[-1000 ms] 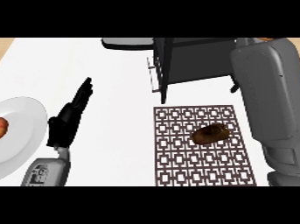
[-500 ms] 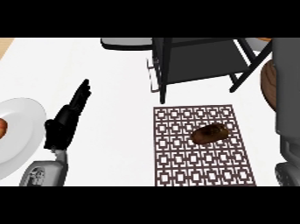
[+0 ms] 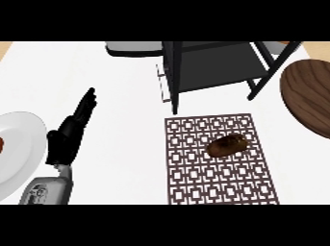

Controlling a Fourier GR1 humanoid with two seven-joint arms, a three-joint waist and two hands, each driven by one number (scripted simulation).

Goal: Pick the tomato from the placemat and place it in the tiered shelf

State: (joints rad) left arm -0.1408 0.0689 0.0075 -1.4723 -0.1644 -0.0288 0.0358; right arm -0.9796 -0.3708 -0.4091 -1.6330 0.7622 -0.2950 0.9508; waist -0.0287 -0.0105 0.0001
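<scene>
The tomato (image 3: 228, 145) is lying untouched on the placemat (image 3: 221, 166), just before the tiered shelf (image 3: 213, 67); the left hand (image 3: 71, 134) is resting open, fingers straight — the right is showing nowhere; approaching from above would suit.

White counter (image 3: 125, 81) — bearing placemat (image 3: 221, 161), plate (image 3: 15, 153), tiered shelf (image 3: 217, 67), wooden board (image 3: 316, 98).

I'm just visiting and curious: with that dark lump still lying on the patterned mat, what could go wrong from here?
1. The rounded brown item lies untouched on the placemat; it might roll when grasped.
2. The tiered shelf has dark posts framing its opening, so a hand carrying something in could knock them.
3. Only the left hand shows, open, on the far side from the mat. It may have to reach across; a plate of food sits close beside it.
</scene>
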